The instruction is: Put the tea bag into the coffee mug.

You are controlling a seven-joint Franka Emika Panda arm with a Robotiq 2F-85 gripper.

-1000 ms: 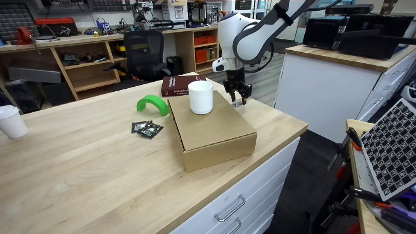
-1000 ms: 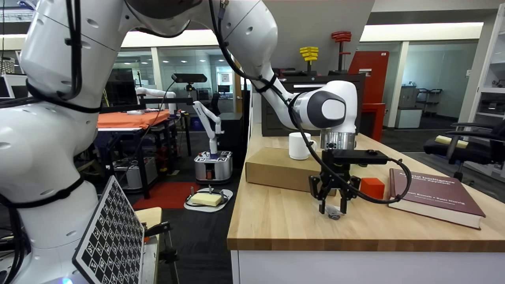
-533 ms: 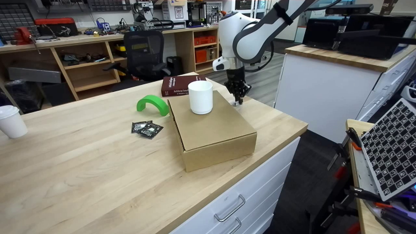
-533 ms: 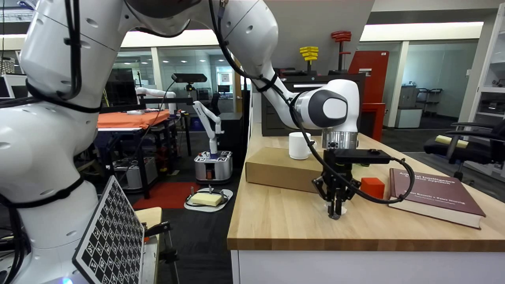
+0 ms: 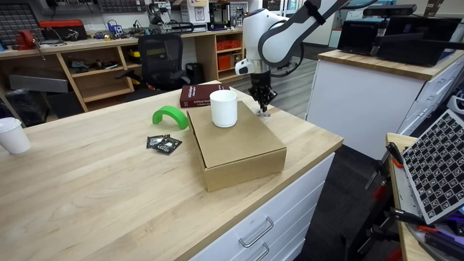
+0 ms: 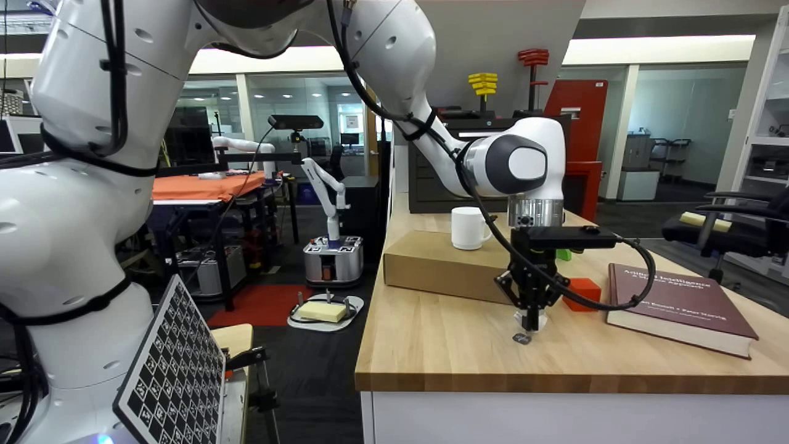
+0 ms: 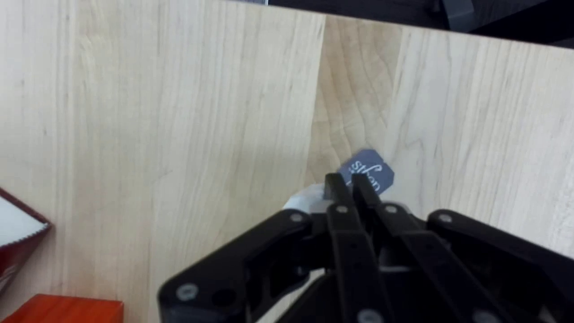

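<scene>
The white coffee mug (image 5: pixel 223 108) stands upright on the brown cardboard box (image 5: pixel 239 145), its handle showing in an exterior view at the mug's right (image 6: pixel 466 228). Beyond the box, low over the tabletop, my gripper (image 6: pixel 530 327) points down with its jaws drawn together. White edges of the tea bag (image 7: pixel 309 198) stick out on both sides of the fingers in the wrist view; the pinched part is hidden. It appears caught near the fingertips. Its dark lettered tag (image 7: pixel 372 167) lies on the table just past the tips. The mug is out of the wrist view.
A red block (image 6: pixel 582 293) and a thick maroon book (image 6: pixel 684 302) lie beside the gripper. The green arch (image 5: pixel 170 115), dark packets (image 5: pixel 166 145) and a lidded white cup (image 5: pixel 13 136) are on the box's far side. The table edge (image 7: pixel 403 27) runs near the gripper.
The jaws, apart a second ago astride the tea bag, have closed. Since half a second ago the gripper has risen slightly, the white bag moving up with it while the tag stays on the table.
</scene>
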